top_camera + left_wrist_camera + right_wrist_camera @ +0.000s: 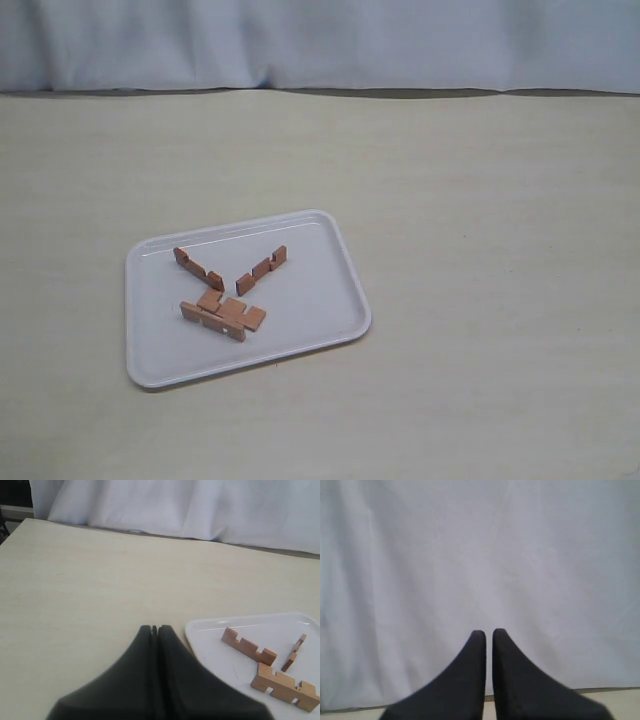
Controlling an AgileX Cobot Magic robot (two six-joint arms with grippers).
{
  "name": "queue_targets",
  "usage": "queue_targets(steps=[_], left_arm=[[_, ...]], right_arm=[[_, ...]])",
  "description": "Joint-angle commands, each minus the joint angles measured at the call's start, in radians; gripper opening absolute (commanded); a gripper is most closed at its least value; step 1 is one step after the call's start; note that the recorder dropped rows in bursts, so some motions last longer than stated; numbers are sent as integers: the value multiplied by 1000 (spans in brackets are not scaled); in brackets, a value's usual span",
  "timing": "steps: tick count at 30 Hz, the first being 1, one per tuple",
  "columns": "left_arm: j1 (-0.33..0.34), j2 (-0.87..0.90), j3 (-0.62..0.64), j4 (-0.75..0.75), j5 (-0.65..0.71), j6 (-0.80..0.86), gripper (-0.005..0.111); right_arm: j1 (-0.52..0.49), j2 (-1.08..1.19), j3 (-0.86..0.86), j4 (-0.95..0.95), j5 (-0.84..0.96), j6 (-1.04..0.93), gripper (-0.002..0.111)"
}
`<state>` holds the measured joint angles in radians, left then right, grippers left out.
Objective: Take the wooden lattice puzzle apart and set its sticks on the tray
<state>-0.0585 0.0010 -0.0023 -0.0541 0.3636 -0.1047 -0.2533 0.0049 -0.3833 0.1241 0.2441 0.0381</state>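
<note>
The white tray (pixel 340 262) lies on the table, left of centre in the exterior view. On it are the reddish-brown notched sticks, no longer a hash-shaped grid. One stick (pixel 198 267) and another stick (pixel 261 269) lie apart, angled toward each other. Two more sticks (pixel 225 313) rest touching nearer the front. Neither arm shows in the exterior view. My left gripper (pixel 155 628) is shut and empty, over bare table just off the tray's corner (pixel 210 630), with sticks (pixel 248 646) beyond it. My right gripper (pixel 489 632) is shut, empty, facing the white curtain.
A pale wooden table (pixel 480 300) spreads around the tray, with bare surface to the right and behind it. A white curtain (pixel 320 40) hangs along the far edge of the table.
</note>
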Motion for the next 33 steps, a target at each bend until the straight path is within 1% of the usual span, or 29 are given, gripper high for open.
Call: queue_targets(steps=[1,4,7,10,17,23,24,25,28,33], left_arm=[[-1,-1,2,-6,-10,-3,0],[-1,-1,2,-6,-10,-3,0],[-1,-1,2,-6,-10,-3,0],[-1,-1,2,-6,-10,-3,0],[-1,-1,2,-6,-10,-3,0],[-1,-1,2,-6,-10,-3,0],[-1,-1,2,-6,-10,-3,0],[-1,-1,2,-6,-10,-3,0],[-1,-1,2,-6,-10,-3,0],[-1,-1,2,-6,-10,-3,0]], right_arm=[[0,-5,-11,4,13,1,5],[0,-5,-11,2,23,1,5],[0,-5,-4,66,24,7,5],[0,-5,32,73,-1,7,5],[0,-5,228,67,-132,-28,5],[0,-5,383,67,-162,-77,5],[0,-5,383,67,-169,-102,5],[0,-5,383,57,-111,-130,5],[0,-5,383,51,-138,-131,5],[0,-5,383,44,-123,-131,5]])
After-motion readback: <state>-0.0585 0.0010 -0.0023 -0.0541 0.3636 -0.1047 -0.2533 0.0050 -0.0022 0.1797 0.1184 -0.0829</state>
